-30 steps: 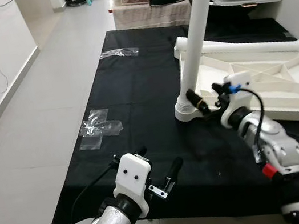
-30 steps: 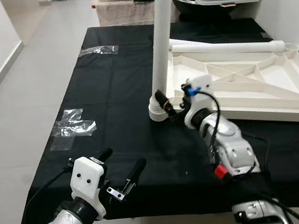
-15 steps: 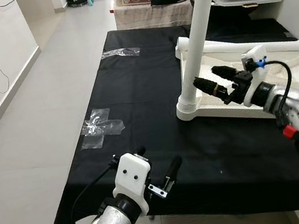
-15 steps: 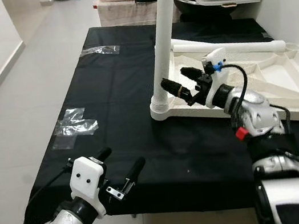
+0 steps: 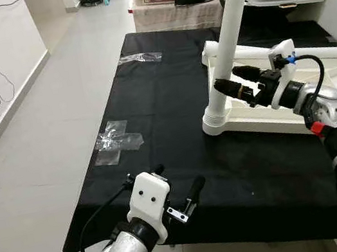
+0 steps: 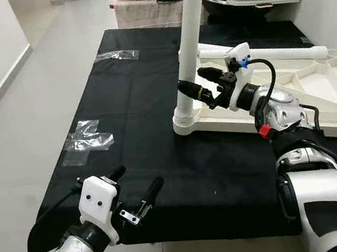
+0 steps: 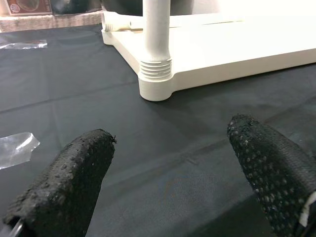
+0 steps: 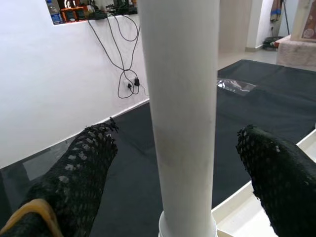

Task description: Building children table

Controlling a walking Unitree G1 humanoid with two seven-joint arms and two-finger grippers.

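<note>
A black cloth (image 5: 164, 100) covers the work table; on it lies the overturned white tabletop (image 5: 320, 96), one white leg (image 5: 228, 40) upright at its corner. My right gripper (image 5: 227, 81) straddles that leg, fingers spread, untouching. My left gripper (image 5: 180, 189) hovers open, empty, near the cloth's edge.

The white plastic table top (image 5: 294, 100) lies upside down on the black cloth, its ribbed underside facing up; one white leg (image 5: 229, 37) stands upright in the near left corner socket (image 5: 218, 120), a ridged collar at its base. A second white leg (image 5: 286, 53) lies flat along the top's far edge; its far end seems to reach the corner.
</note>
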